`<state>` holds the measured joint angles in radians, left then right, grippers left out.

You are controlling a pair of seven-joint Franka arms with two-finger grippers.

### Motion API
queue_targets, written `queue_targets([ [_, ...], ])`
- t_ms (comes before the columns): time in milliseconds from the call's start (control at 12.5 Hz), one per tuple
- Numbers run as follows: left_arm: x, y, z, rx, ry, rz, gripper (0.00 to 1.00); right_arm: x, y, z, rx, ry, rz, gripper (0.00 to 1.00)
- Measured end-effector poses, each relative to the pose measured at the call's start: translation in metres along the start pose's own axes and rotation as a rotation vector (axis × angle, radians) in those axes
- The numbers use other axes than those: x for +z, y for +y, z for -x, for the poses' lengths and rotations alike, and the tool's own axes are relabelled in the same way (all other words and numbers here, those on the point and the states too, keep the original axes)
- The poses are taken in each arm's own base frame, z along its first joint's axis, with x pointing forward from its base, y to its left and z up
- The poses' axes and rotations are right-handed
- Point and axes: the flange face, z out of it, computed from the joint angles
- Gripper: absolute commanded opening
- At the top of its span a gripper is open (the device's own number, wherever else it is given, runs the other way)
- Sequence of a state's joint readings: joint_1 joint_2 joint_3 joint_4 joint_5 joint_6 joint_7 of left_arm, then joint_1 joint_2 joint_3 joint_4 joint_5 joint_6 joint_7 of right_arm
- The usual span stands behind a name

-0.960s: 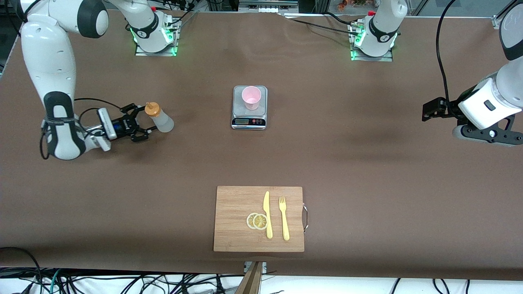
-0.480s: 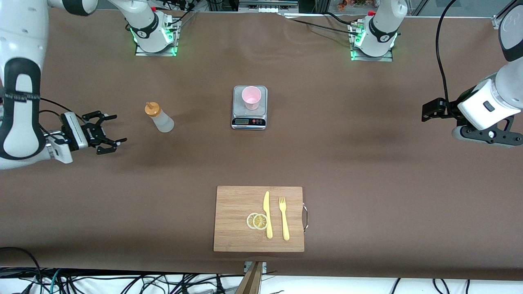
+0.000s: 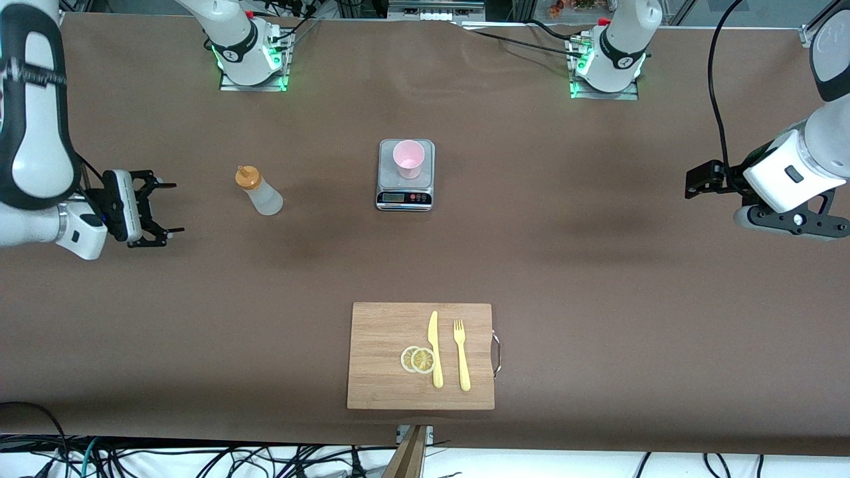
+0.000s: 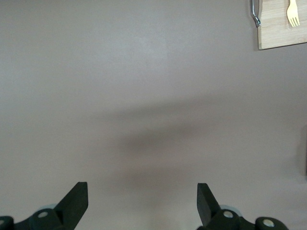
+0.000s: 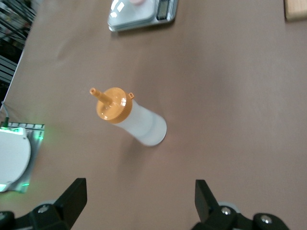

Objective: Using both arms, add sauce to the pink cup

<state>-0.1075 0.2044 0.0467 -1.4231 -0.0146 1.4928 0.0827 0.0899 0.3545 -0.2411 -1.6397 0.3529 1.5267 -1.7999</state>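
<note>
Broadly, a brown paper-covered surface (image 3: 597, 265) fills the front view, its covering faintly rippled near the green-lit bases (image 3: 252, 63) at the top edge. Tangled black cables (image 3: 199, 458) lie on the floor below the surface's near edge, and metal framing shows past the bases.

The right pincer (image 3: 163, 209) hangs empty over the right arm's end of the surface, its fingers spread wide and pointing toward the sauce (image 3: 259, 192). That squeeze bottle stands upright on the surface, well apart from the right pincer and clear of its fingers, toward the middle of the surface from it; the right wrist view shows its orange nozzle cap (image 5: 111, 103) above a whitish body (image 5: 146, 127). From the right pincer, past the bottle, sits a silver scale (image 3: 406, 176), and the pink cup (image 3: 408, 159) stands upright on its platform, apart from both pincers.

The left pincer (image 3: 694, 182) waits over the left arm's end of the surface, holding nothing. Its fingers (image 4: 76, 199) stand spread in the left wrist view, with only bare brown covering between them.

A wooden cutting board (image 3: 385, 332) with a metal handle (image 3: 496, 353) lies well apart from both pincers, nearer the front camera than the scale. On it rest two lemon slices (image 3: 418, 359), a yellow knife (image 3: 435, 348) and a yellow fork (image 3: 461, 354), side by side.
</note>
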Motion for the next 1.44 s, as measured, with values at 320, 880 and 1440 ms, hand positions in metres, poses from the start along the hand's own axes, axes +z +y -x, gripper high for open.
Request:
queue_targets([
  [320,-0.001,0.000,-0.001,0.000,0.003,0.002,1.00,-0.051,-0.045,-0.075,0.240,-0.169,0.118,1.00],
  [880,-0.001,0.000,-0.001,-0.001,0.004,0.002,1.00,-0.069,-0.075,-0.133,0.817,-0.214,0.284,1.00],
  [1440,-0.001,0.000,-0.001,-0.001,0.004,0.002,1.00,-0.076,-0.067,-0.136,0.892,-0.238,0.410,1.00],
])
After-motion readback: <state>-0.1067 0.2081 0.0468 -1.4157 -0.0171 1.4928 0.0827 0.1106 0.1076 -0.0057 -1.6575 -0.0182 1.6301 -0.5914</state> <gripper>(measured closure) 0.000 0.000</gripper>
